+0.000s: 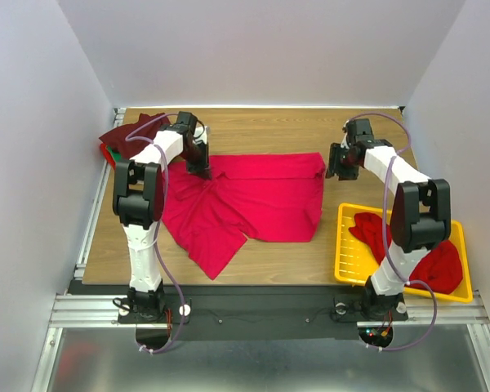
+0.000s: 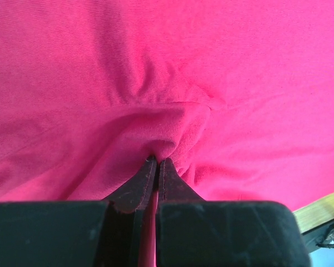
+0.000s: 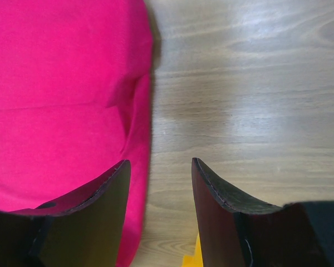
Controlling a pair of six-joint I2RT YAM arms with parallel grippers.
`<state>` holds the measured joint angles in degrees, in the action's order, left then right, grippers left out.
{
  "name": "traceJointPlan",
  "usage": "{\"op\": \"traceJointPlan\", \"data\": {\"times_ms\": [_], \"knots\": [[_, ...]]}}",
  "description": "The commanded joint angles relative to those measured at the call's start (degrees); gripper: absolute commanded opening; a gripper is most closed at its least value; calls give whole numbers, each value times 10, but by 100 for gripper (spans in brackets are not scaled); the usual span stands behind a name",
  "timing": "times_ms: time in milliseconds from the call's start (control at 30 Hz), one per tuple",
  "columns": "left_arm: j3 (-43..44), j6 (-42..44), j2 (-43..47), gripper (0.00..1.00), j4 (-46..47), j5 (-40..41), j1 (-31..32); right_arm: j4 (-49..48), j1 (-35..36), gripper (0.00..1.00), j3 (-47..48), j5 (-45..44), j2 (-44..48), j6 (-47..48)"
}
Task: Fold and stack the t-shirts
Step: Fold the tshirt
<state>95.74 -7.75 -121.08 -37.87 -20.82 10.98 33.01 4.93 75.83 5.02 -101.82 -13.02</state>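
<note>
A bright crimson t-shirt [image 1: 253, 200] lies spread over the middle of the wooden table, bunched and creased at its left side. My left gripper [image 1: 202, 170] is shut on a pinched fold of that shirt [image 2: 167, 142] near its upper left. My right gripper [image 1: 340, 167] hangs open just past the shirt's right edge [image 3: 139, 111], over bare wood, with nothing between its fingers. Dark maroon t-shirts [image 1: 135, 131] are heaped at the back left corner. More red t-shirts [image 1: 437, 265] lie in the yellow tray.
A yellow slotted tray [image 1: 349, 257] stands at the front right beside the right arm's base. A bit of green [image 1: 106, 153] shows under the maroon heap. White walls close in the table on three sides.
</note>
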Motion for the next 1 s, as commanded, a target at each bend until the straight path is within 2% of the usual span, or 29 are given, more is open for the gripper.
{"op": "traceJointPlan", "data": {"times_ms": [0,133,333,433,800,967], "knots": [[16,5,25,4,-13,-18,-9,0,3,54,14,17,-21,11],[16,-2,37,5,-12,-18,-12,-1,24,54,12,33,-15,9],[36,-8,44,16,-11,-26,-14,1,82,59,-2,-12,-22,-2],[44,-14,40,25,-15,-29,-16,16,105,60,-2,-44,-27,2],[30,-27,42,26,6,-45,-25,69,165,60,-57,-108,7,24],[21,-24,43,26,9,-47,-28,80,176,59,-72,-65,23,44]]}}
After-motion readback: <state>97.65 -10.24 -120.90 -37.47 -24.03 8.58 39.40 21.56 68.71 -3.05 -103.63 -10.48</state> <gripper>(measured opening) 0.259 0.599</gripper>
